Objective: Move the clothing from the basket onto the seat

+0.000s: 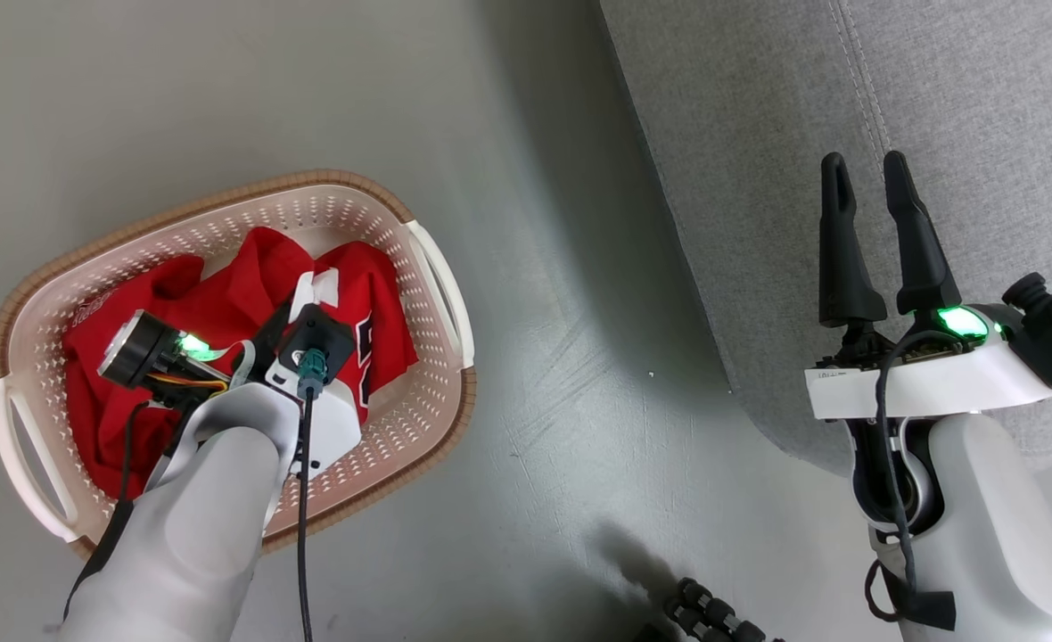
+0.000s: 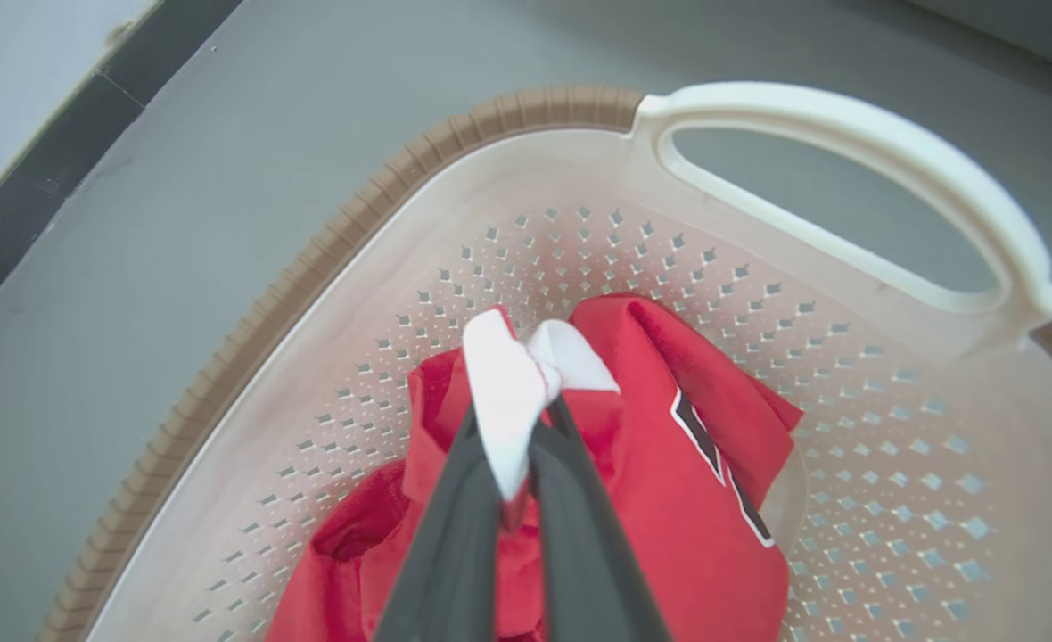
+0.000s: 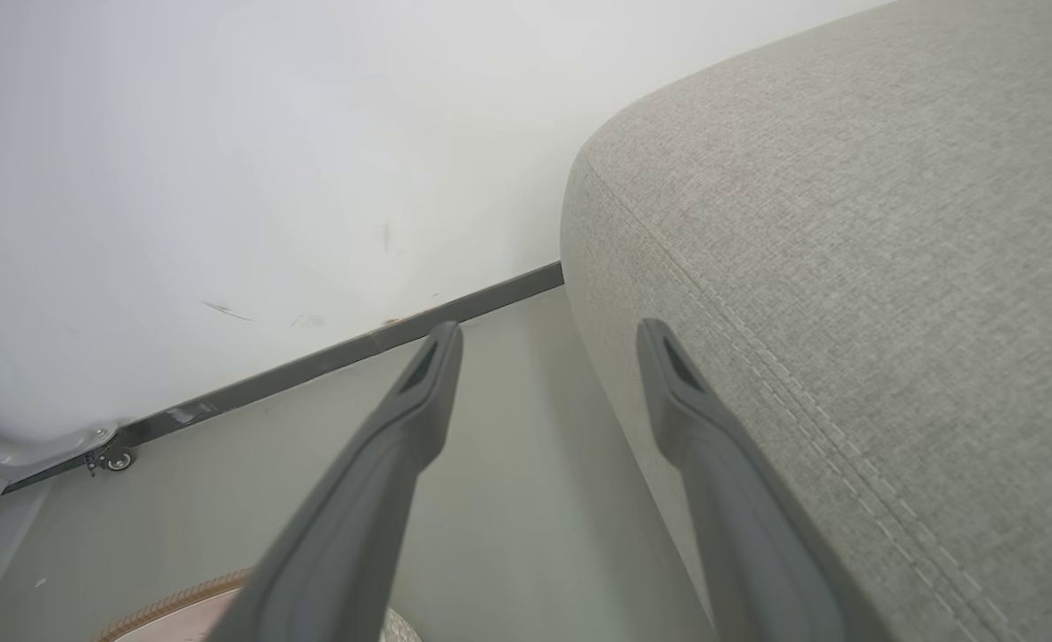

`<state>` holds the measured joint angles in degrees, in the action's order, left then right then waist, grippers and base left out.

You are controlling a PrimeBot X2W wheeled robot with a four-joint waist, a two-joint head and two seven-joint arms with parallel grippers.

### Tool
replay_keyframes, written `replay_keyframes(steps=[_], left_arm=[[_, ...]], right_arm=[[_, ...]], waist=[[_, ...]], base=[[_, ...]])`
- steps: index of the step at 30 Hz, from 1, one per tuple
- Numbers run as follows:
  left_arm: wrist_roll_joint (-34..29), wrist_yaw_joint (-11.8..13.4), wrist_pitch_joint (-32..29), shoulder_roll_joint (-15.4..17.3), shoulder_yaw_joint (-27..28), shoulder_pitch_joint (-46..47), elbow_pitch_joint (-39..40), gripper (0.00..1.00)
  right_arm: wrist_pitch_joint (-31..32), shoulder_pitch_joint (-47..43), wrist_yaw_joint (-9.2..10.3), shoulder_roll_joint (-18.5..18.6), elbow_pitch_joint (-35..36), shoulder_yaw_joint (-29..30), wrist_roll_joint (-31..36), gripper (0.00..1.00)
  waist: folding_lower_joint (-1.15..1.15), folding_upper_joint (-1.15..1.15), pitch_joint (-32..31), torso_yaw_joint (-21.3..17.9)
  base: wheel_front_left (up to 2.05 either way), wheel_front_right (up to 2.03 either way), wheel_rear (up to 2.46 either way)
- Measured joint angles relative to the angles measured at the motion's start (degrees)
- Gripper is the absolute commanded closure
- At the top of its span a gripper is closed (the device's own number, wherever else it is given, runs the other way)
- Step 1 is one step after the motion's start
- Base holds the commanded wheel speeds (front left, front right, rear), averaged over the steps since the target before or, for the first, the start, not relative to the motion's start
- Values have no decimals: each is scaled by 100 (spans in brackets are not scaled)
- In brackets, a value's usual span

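Observation:
Red clothing (image 1: 223, 308) with white trim lies bunched in the cream basket (image 1: 383, 214) on the floor at the left of the head view. My left gripper (image 2: 513, 415) reaches down into the basket, shut on a fold of white trim of the red clothing (image 2: 669, 481). In the head view its fingers are hidden by the wrist. The grey seat (image 1: 847, 134) fills the upper right, with its stitched seam. My right gripper (image 1: 874, 178) stands open above the seat's edge, nothing between its fingers (image 3: 428, 383). The seat (image 3: 891, 223) lies to their right.
The basket's white handle (image 2: 891, 152) is just beyond the held fold, and its brown rim (image 2: 312, 267) curves round the left. Grey floor (image 1: 562, 357) separates basket and seat. A white wall with a dark baseboard (image 3: 357, 348) stands behind. A black ribbed part (image 1: 713, 615) shows at the bottom.

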<state>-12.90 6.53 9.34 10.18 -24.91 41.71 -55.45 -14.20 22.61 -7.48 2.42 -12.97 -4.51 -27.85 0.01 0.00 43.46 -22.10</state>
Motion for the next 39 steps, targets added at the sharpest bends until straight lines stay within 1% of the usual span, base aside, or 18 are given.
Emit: replay_keyframes(steps=[6, 22, 25, 29, 39], left_arm=[[21, 4, 197, -25, 12, 0, 36, 100], [427, 287, 474, -199, 309, -14, 523, 100], [522, 310, 488, -215, 354, -28, 712, 100], [578, 408, 500, -297, 399, -46, 1024, 100], [722, 520, 506, -298, 399, -255, 2224, 100]], right_arm=[[0, 1, 0, 0, -23, 22, 21, 0], [0, 122, 0, 3, -75, 81, 372, 0], [0, 122, 0, 4, -81, 101, 430, 0], [0, 126, 0, 4, -102, 137, 547, 0], [-1, 151, 0, 10, -204, 177, 854, 0]], waist=[[0, 0, -80, 79], [0, 0, -435, 407], [0, 0, -525, 474], [0, 0, -656, 567], [0, 0, -1037, 819]], base=[[0, 0, 0], [0, 0, 0], [0, 0, 0], [0, 0, 0], [0, 0, 0]])
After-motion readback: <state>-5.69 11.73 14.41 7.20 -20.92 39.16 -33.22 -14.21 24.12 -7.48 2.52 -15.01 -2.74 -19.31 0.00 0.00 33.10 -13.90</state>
